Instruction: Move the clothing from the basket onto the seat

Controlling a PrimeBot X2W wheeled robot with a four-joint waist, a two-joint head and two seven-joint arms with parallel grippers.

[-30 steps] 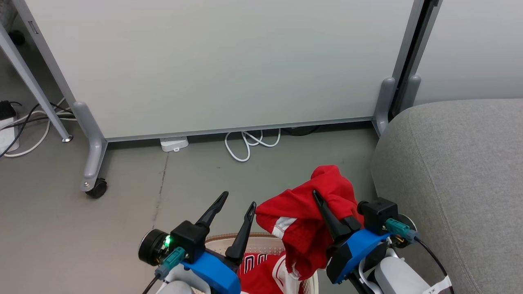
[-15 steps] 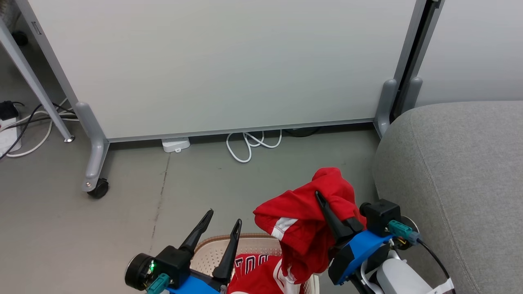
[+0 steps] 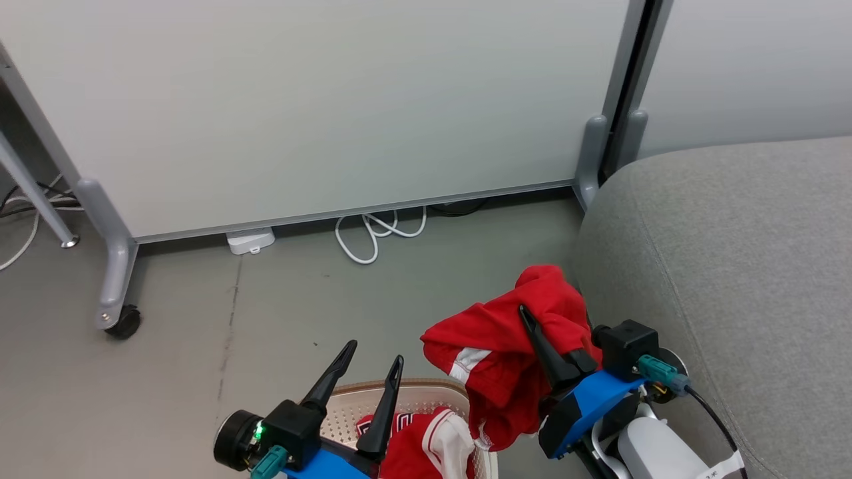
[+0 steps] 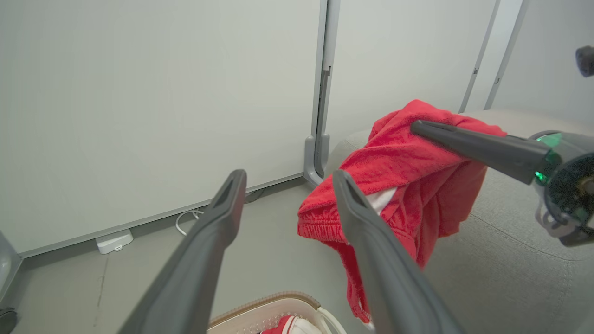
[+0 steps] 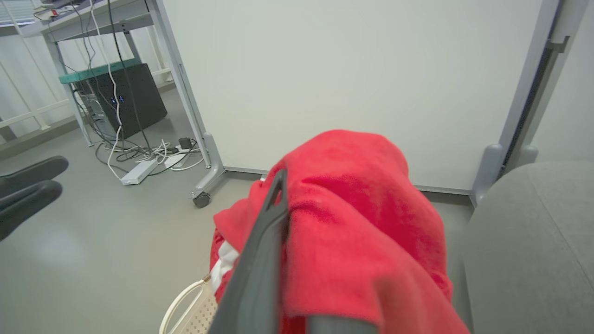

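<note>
Right gripper (image 3: 523,310) clenched tight on a red garment (image 3: 496,336). The fabric is draped over its dark fingers and hangs down in folds, with white stripe trim on the side facing the left arm. The garment is lifted clear above the basket (image 3: 426,387), its lower end dangling by the basket's right rim; can't tell if it touches. It hangs just beside the near edge of the seat (image 3: 732,239), not on it yet

Left gripper (image 3: 374,352) released, jaws spread wide with nothing between them, hovering over the basket's left part, fingers pointing toward the partition panel (image 3: 333,100)

Other red garment (image 3: 416,446), with a white panel and dark lettering, lies bunched inside the basket. The basket stands on the grey floor (image 3: 200,372) near the seat, partly cut off at the bottom of the head view. The seat is on the robot's right

Behind: pale panel on grey legs with a caster (image 3: 124,322), white cable (image 3: 373,233) looped on the floor under it. Right wrist view has a dark box (image 5: 127,95) with tangled cables under a desk, well apart from the basket
</note>
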